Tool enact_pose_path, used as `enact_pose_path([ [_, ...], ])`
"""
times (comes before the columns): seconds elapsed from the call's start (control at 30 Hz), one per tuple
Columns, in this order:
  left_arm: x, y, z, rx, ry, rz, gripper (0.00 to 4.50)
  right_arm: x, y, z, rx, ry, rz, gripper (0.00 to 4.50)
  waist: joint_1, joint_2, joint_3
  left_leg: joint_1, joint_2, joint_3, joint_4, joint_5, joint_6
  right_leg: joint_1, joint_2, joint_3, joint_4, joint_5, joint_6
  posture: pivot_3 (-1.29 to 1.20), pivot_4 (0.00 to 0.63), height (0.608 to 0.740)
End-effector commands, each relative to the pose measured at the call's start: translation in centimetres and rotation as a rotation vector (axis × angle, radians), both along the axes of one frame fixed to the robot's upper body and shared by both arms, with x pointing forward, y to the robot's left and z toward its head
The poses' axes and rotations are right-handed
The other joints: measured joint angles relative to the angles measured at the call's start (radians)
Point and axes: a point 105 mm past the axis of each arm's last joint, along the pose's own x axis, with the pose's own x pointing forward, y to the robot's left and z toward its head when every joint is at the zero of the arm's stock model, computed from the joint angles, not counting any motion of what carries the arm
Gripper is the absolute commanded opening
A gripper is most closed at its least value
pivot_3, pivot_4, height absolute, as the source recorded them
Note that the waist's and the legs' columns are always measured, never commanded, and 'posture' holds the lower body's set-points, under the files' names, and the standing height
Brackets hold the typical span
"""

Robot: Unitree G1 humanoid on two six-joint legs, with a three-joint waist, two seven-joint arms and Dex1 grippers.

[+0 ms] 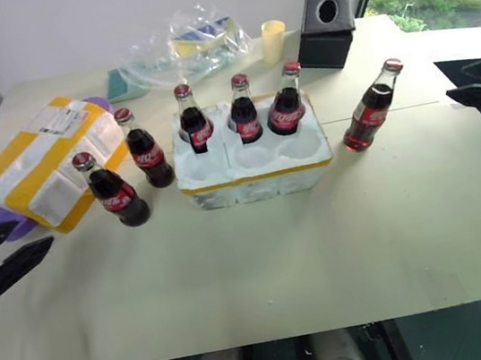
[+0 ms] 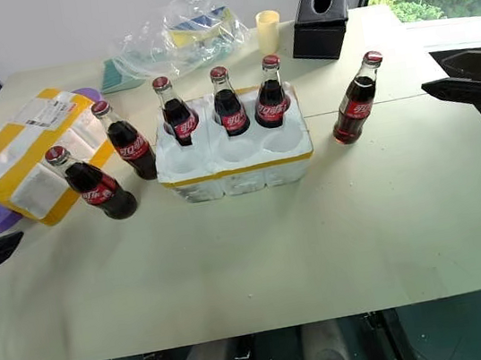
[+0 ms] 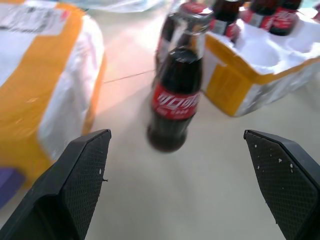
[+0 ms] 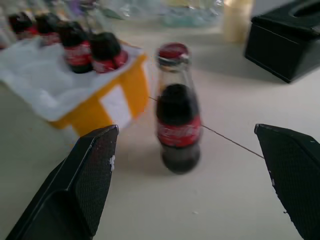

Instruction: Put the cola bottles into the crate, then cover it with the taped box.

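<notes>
Crate sits mid-worktop; three cola bottles stand in its far row of wells, near row unfilled. Two more bottles stand on the worktop just left of the crate, beside the taped box (label side up, resting tilted). One bottle stands right of the crate. Left claw spread wide, holding nothing, facing the nearest left bottle. Right claw likewise wide apart, empty, facing the right bottle.
</notes>
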Motion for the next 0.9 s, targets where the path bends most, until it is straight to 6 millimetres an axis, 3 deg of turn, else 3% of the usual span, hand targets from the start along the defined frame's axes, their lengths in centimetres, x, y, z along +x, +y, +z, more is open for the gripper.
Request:
enact_pose_path([
  [0.03, 2.0, -1.0, -0.7, 0.043, -0.001, -0.031, 4.47, -2.8, 3.7, 2.3, 0.039, -0.036, 0.157, 4.5, 0.0, 0.0, 0.0, 0.0, 0.0, 0.0, 0.001, 0.0, 0.0, 0.0, 0.0, 0.0, 0.0, 0.0, 0.001, 0.0, 0.15, 0.74],
  [0.27, 6.3, -1.5, -2.0, 0.115, -0.042, -0.011, 4.47, -6.1, 8.9, 1.0, 0.016, -0.012, 0.302, 4.5, 0.001, 0.001, -0.001, 0.0, 0.0, 0.001, 0.002, 0.0, 0.0, 0.0, 0.0, 0.001, 0.001, 0.001, 0.001, 0.0, 0.15, 0.74],
  [0.6, 7.9, -4.4, -2.8, 0.045, -0.039, -0.099, 4.47, -6.7, 10.9, 0.7, 0.062, -0.012, 0.317, 4.5, 0.021, 0.0, -0.001, -0.001, 0.0, 0.001, 0.002, 0.0, 0.001, 0.0, 0.0, 0.001, 0.0, 0.001, 0.001, 0.0, 0.15, 0.74],
  [0.9, 9.8, -5.3, -3.6, 0.013, -0.035, -0.072, 4.47, -6.4, 12.7, 0.8, 0.081, -0.014, 0.37, 4.5, 0.023, -0.001, -0.001, -0.001, 0.0, 0.001, 0.004, 0.0, 0.001, 0.001, 0.0, 0.001, 0.0, 0.002, 0.001, 0.0, 0.15, 0.74],
])
